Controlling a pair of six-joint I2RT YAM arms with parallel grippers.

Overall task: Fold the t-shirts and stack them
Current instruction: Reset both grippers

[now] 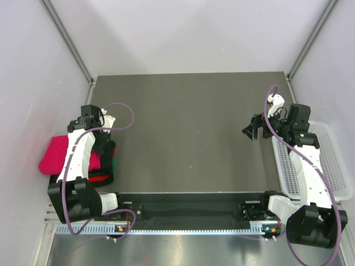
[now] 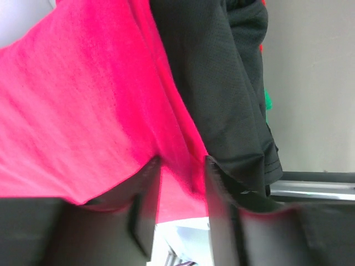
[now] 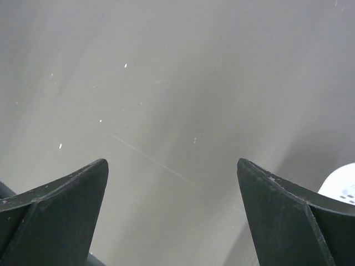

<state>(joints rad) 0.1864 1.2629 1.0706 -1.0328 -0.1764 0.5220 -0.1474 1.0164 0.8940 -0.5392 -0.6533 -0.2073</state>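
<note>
Left gripper (image 2: 182,166), jaws part-open astride the hem of the bright magenta-red cloth t-shirt (image 2: 83,100), could snag it on withdrawing. Overhanging the left edge of the grey worktop (image 1: 188,127), that shirt may slide off; the right gripper (image 3: 172,163) gapes wide, empty.

T-shirts (image 1: 55,156) stacked at table (image 1: 188,127) left edge; basket (image 1: 334,166) beside table right edge.

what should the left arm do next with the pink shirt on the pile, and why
Probably open the left gripper fully and lift straight off: the magenta shirt already lies on the black shirt, and its edge sits between the partly parted jaws, so a sideways pull could drag it.
</note>
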